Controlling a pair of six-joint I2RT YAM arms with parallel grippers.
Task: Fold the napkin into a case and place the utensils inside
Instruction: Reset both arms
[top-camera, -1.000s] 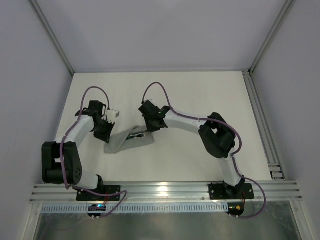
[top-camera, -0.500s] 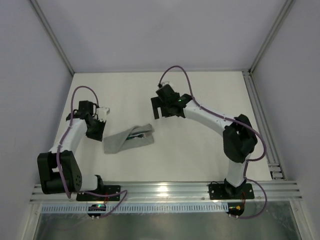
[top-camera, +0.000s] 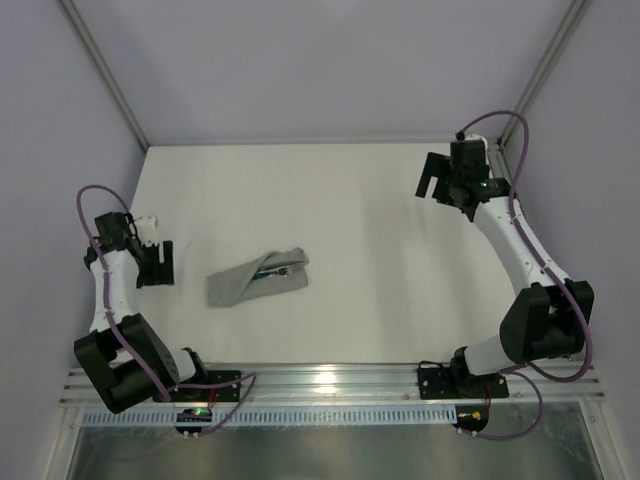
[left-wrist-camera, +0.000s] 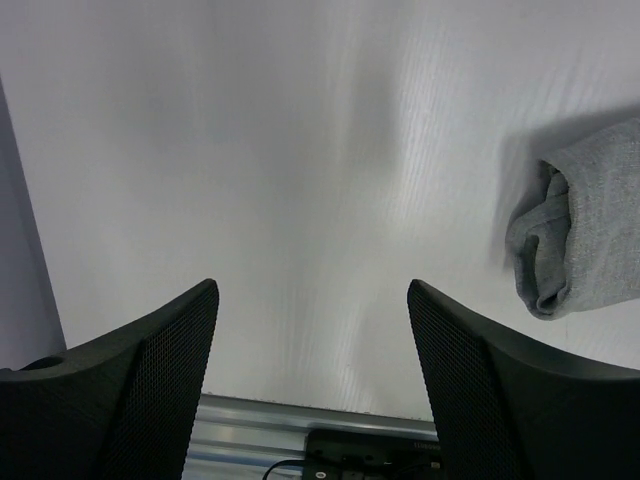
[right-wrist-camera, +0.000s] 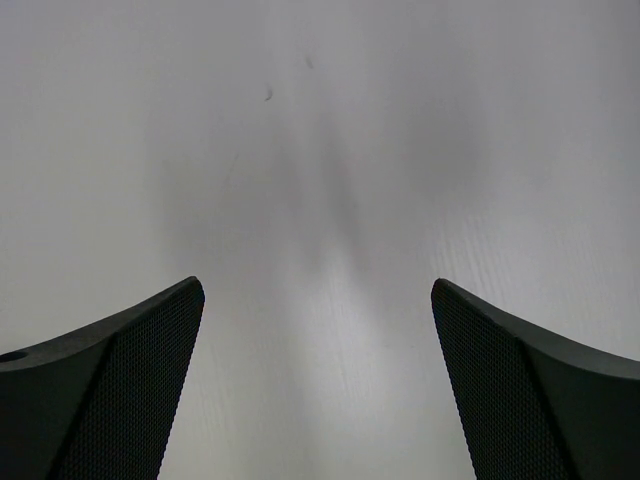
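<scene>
The grey napkin (top-camera: 255, 280) lies folded as a narrow flat case left of the table's middle. A dark sliver of the utensils (top-camera: 273, 270) shows in its upper fold; the rest is hidden in the cloth. My left gripper (top-camera: 155, 263) hangs well to the left of the case, open and empty. In the left wrist view the gripper (left-wrist-camera: 312, 300) frames bare table, with the case's rolled end (left-wrist-camera: 575, 235) at the right edge. My right gripper (top-camera: 433, 180) is far off at the back right, open. The right wrist view shows that gripper (right-wrist-camera: 318, 290) over bare white table only.
An aluminium rail (top-camera: 330, 380) with both arm bases runs along the near edge; it also shows in the left wrist view as a rail (left-wrist-camera: 300, 425). Grey walls and metal frame posts (top-camera: 530, 90) enclose the white table (top-camera: 380, 250).
Both arms have pulled away from the napkin, the left one to the far left, the right one to the back right corner. Both grippers have gone from shut to open.
</scene>
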